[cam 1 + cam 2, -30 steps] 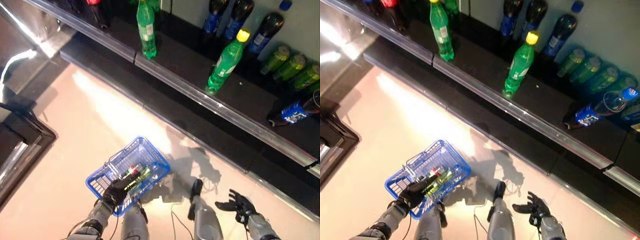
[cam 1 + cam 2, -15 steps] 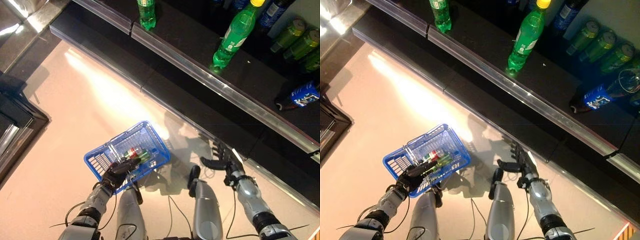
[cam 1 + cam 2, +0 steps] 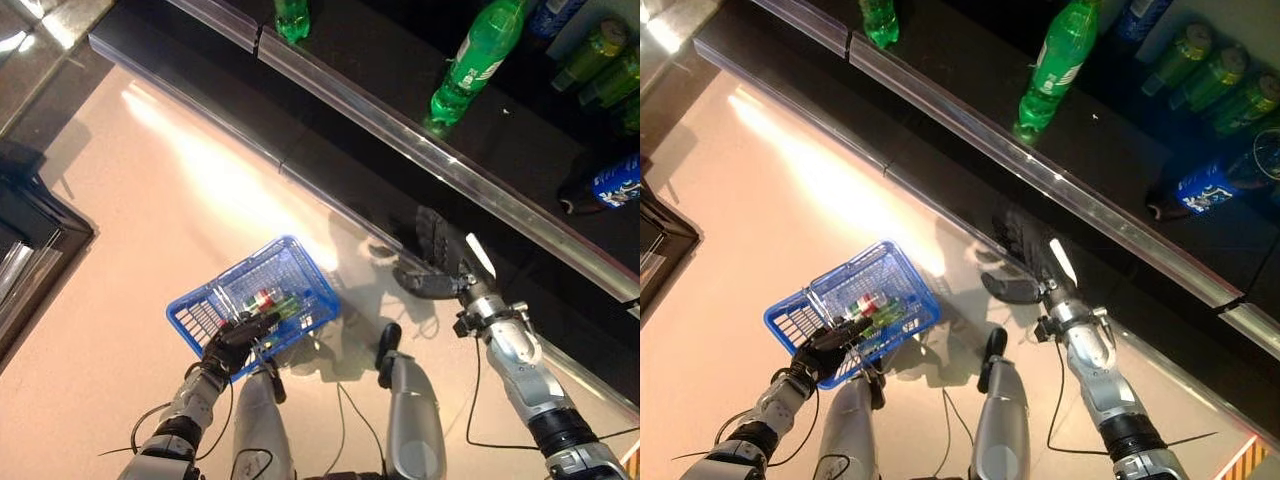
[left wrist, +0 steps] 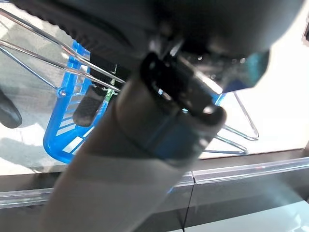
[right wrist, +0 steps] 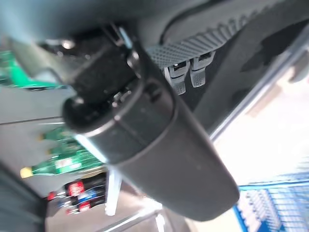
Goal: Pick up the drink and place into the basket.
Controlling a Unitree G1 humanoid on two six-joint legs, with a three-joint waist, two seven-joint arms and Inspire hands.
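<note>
While the left hand (image 3: 237, 345) curls round the wire handle of the blue basket (image 3: 300, 270) and carries it low over the pale floor (image 3: 150, 210), the right hand (image 3: 437, 262) is raised toward the dark shelf (image 3: 400, 100), fingers straight and spread, holding nothing. That split looks deliberate: one arm keeps the container within reach below, so a drink taken from the shelf has only a short way to travel. The basket already holds at least one bottle (image 3: 268, 303), lying flat, with a red-and-white label, beside something green. The likeliest next pick, as I judge it, is the upright green bottle (image 3: 472, 62) near the shelf's front rail (image 3: 470, 185), well above the open hand and not touched. A second green bottle (image 3: 291, 18) stands farther along to the left, green cans (image 3: 600, 75) sit at the back, and a dark bottle with a blue label (image 3: 605, 185) stands upright to the right. White lettering shows on the green and blue labels, but it is too small to read.
</note>
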